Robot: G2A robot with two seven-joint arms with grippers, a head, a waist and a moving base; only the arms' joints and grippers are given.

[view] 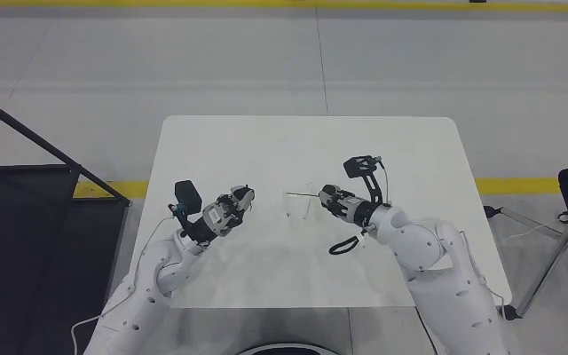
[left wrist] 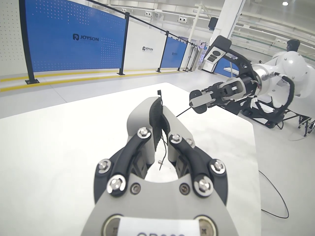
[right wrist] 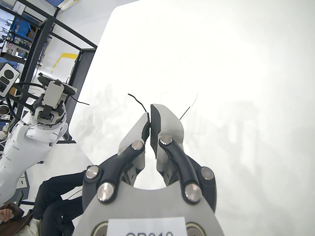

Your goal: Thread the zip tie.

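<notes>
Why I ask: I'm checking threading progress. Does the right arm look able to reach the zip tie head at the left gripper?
Probably yes: the right gripper, shut on a thin black strand, points toward the zip tie head above the left gripper, and the gap between them looks free.

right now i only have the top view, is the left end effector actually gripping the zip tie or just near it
Observer: Gripping. The left wrist view shows the left end effector shut on the black zip tie, with its small blocky end poking out beyond the grip.
Operator: any slack behind the grip
Observer: Yes, a loose length of it runs back between the fingers toward the palm.
Operator: and the right one
Observer: The right wrist view shows the right end effector shut on a thin black strand, with its free tip curling out beyond the grip. I cannot tell whether it is the same tie.
</notes>
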